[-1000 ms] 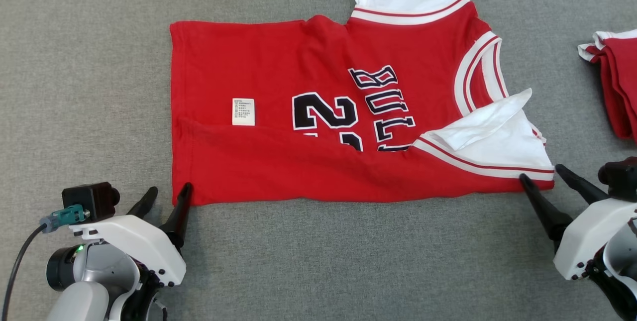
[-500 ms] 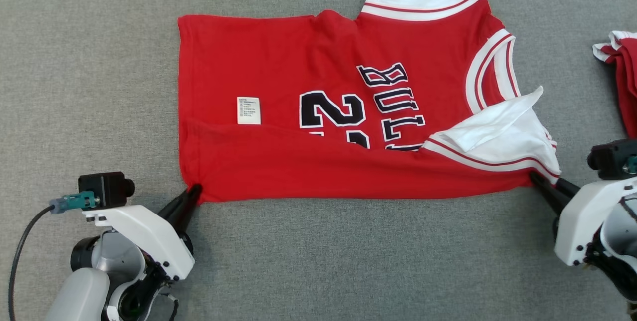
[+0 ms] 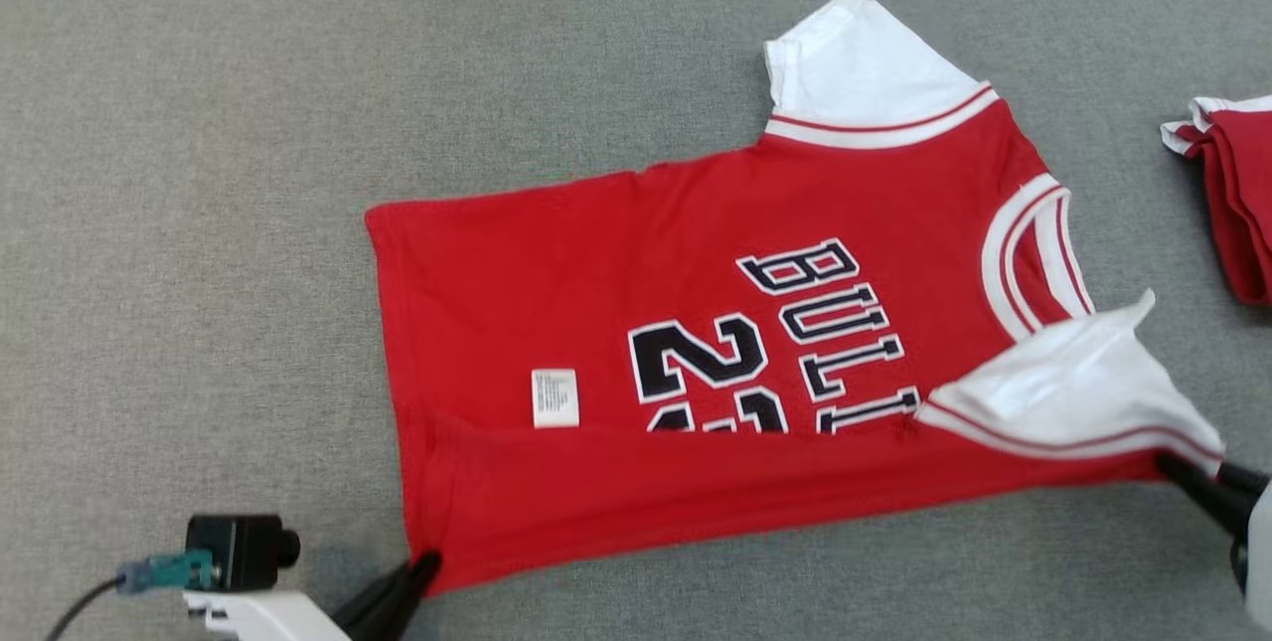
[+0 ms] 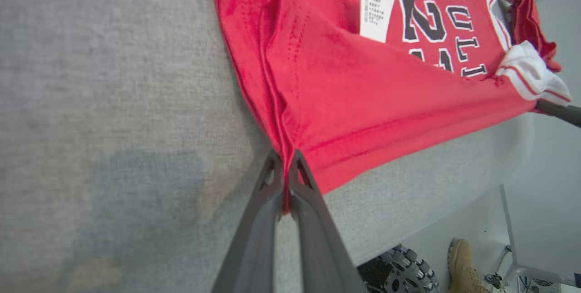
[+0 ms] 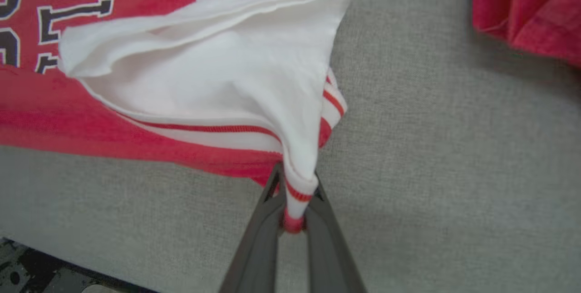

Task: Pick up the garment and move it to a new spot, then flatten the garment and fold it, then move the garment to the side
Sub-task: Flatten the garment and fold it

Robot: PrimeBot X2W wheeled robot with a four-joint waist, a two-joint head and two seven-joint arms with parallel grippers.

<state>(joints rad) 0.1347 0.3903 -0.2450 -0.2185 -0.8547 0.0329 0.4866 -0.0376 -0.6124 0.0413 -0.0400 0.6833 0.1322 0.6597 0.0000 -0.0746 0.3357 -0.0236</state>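
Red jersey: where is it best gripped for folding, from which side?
At its near corners, from the robot's side. The left gripper pinches the jersey at its hem corner, the right gripper the striped trim at the shoulder corner. The doubled near edge runs straight between them, so it should lift evenly.

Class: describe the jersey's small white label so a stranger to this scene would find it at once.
A red jersey lies spread on the grey table. Its label sits just above the folded-over near edge, left of the black number. It alone is a small white rectangle of tiny print; the sleeves are large and plain.
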